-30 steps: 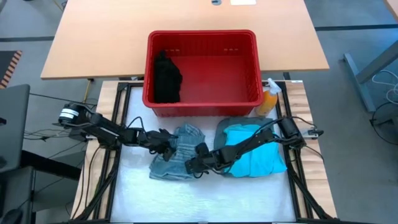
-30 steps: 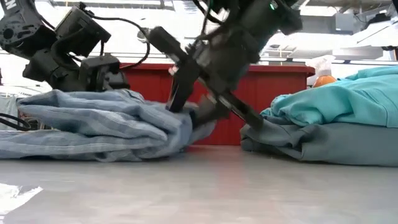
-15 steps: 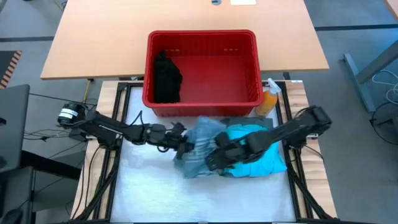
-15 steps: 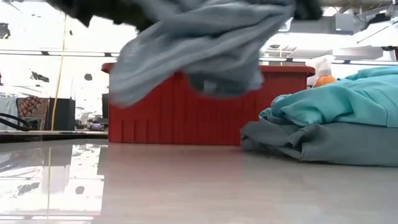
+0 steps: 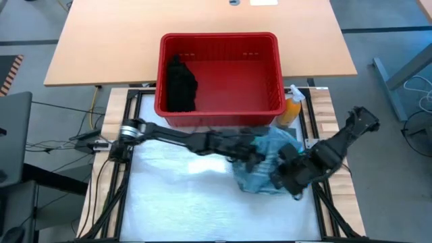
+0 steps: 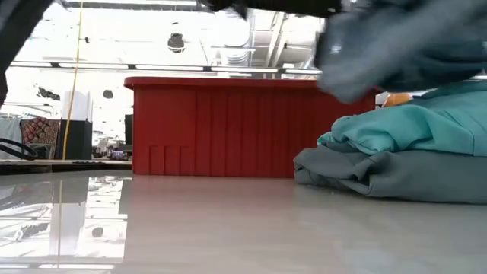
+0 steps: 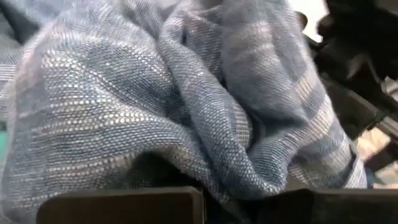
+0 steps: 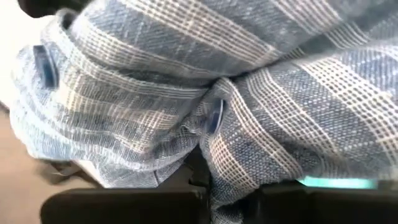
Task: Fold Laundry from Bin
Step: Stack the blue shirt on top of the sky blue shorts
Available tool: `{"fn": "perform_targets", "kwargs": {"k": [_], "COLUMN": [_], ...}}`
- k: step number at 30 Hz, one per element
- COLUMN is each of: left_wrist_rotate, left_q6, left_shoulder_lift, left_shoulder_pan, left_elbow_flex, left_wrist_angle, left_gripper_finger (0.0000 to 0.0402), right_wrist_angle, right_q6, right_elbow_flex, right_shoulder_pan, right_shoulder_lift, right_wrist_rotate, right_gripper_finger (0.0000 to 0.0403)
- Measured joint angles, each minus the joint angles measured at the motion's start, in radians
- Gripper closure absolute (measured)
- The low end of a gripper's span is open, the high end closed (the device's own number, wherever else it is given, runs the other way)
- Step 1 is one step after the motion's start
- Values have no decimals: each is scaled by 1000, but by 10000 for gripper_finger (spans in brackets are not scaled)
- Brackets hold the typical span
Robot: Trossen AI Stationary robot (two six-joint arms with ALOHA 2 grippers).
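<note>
The blue-grey striped cloth (image 5: 262, 177) is bunched up and held in the air by both grippers, over the stacked garments at the table's right. In the low view it is a blurred bundle (image 6: 403, 46) above the teal garment (image 6: 426, 122), which lies on the grey-green one (image 6: 380, 176). My left gripper (image 5: 251, 154) reaches across from the left and is shut on the cloth. My right gripper (image 5: 280, 177) is shut on its near right part. The red bin (image 5: 219, 50) stands at the far side with the black garment (image 5: 181, 84) in its left end. My left gripper pinches a bunched fold of the striped cloth (image 7: 214, 177) between its two fingers, several layers thick, coming from the table's left. The cloth is lifted clear of the table and sags slack around the fingers. My right gripper pinches a gathered fold of the striped cloth (image 8: 214, 158) between its two fingers, just by a blue button (image 8: 213, 117). It comes from the table's right. The cloth is clear of the table; whether it touches the teal garment below, I cannot tell.
An orange spray bottle (image 5: 291, 109) stands at the bin's near right corner. The bin's near wall (image 6: 221, 125) runs across the far side of the white work mat (image 5: 182, 202).
Both grippers have lifted the striped cloth off the mat and carried it toward the table's right edge, over the teal pile. The cloth has gone from lying folded at the mat's middle to hanging bunched in the air. The left arm has stretched far across the table.
</note>
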Motion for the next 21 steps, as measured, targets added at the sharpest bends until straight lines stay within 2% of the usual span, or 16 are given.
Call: {"fn": "perform_targets", "kwargs": {"k": [3, 6, 12, 16, 21], "left_wrist_rotate": [0, -7, -56, -52, 51], "left_q6": [-34, -57, -90, -86, -62], "left_shoulder_lift": [111, 191, 251, 251, 214], "left_shoulder_pan": [4, 13, 30, 47, 87], "left_elbow_flex": [147, 247, 294, 295, 295], "left_wrist_angle": [-44, -137, -192, -294, -410], "left_gripper_finger": [378, 378, 374, 319, 245], "right_wrist_angle": [-122, -101, -19, 121, 140], "right_q6": [89, 106, 167, 161, 158], "right_elbow_flex": [-21, -122, -423, -568, -600], "right_shoulder_pan": [66, 98, 111, 104, 102], "right_shoulder_lift": [-16, -64, -170, -263, -329], "right_wrist_rotate": [-5, -10, -52, -50, -26], "right_gripper_finger": [346, 346, 346, 345, 328]}}
